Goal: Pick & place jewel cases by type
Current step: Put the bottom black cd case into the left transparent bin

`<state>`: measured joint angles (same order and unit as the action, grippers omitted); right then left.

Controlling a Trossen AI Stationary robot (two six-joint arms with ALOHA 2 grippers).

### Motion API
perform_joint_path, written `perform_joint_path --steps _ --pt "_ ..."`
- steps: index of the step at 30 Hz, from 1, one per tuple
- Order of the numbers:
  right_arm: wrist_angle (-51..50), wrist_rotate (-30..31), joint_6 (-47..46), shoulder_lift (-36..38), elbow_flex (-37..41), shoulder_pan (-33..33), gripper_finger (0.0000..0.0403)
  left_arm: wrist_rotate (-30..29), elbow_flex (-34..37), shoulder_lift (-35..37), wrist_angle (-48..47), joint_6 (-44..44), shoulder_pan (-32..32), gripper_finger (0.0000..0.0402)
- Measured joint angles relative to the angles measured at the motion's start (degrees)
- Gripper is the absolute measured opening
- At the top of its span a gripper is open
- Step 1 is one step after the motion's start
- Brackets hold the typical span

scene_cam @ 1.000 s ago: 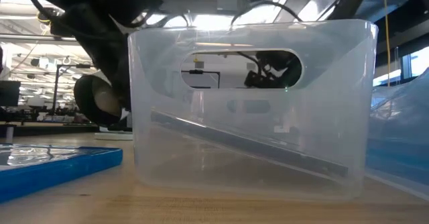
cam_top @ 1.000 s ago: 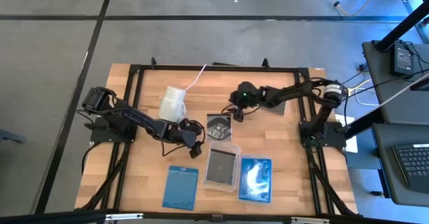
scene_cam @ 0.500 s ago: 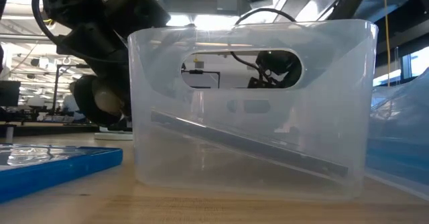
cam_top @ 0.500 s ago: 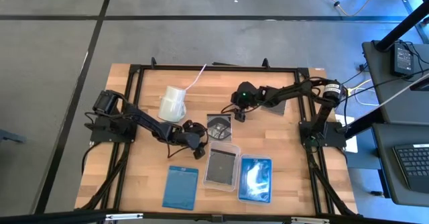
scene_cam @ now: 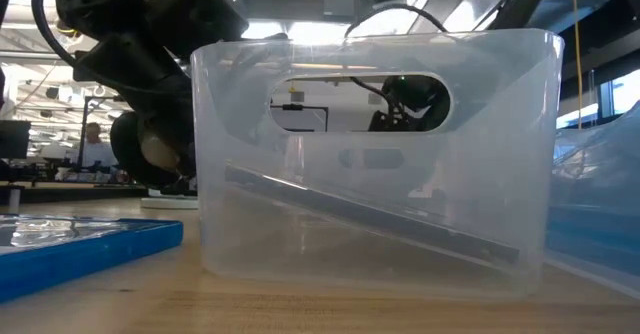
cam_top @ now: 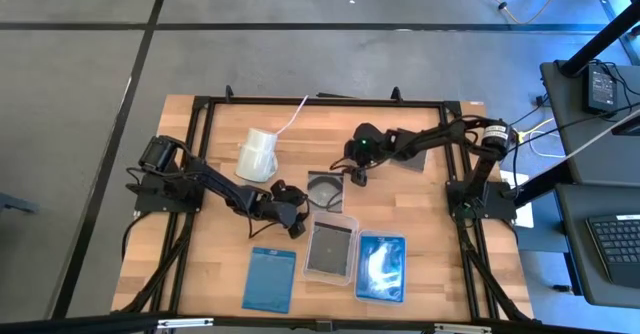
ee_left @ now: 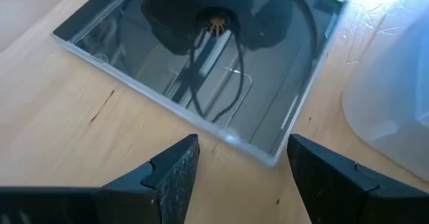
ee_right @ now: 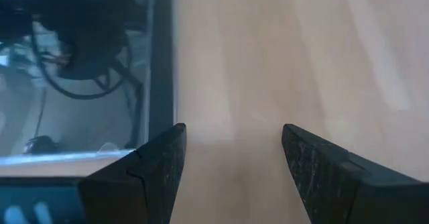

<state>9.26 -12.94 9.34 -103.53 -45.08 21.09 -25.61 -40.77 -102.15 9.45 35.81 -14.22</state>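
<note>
A clear case [cam_top: 324,187] lay flat near the counter's [cam_top: 430,264] middle. The left claw [cam_top: 293,217] hung wide and empty just beside its left corner; the right claw [cam_top: 359,174], also wide and empty, hung by its right edge. Toward the near edge sat a blue case [cam_top: 269,278] and a tray [cam_top: 333,249] holding a dark case.

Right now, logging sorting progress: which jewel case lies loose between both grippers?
The clear jewel case reflecting the arms, mid-table; others lie along the front edge.
</note>
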Motion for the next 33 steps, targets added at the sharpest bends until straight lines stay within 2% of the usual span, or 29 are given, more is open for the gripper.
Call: perform_joint_path --steps 11,23,26,33 --pt "-3.88 -0.01 1.89 0.24 -0.20 -3.13 0.0251 -1.68 -0.02 0.09 -3.23 -2.59 -0.04 0.0219" --pt "-3.94 -0.12 1.45 0.25 -0.09 -4.83 0.0251 -3.01 0.06 0.11 -2.63 -17.31 0.02 0.0219" --pt "-3.57 -0.31 1.42 0.22 -0.04 -4.86 0.0251 -2.21 0.15 0.09 -1.97 -16.90 0.13 0.0219" --pt "-3.61 -0.49 2.44 0.16 -0.02 -4.86 0.0251 -0.75 0.15 0.09 -2.13 -6.45 0.41 0.0219"
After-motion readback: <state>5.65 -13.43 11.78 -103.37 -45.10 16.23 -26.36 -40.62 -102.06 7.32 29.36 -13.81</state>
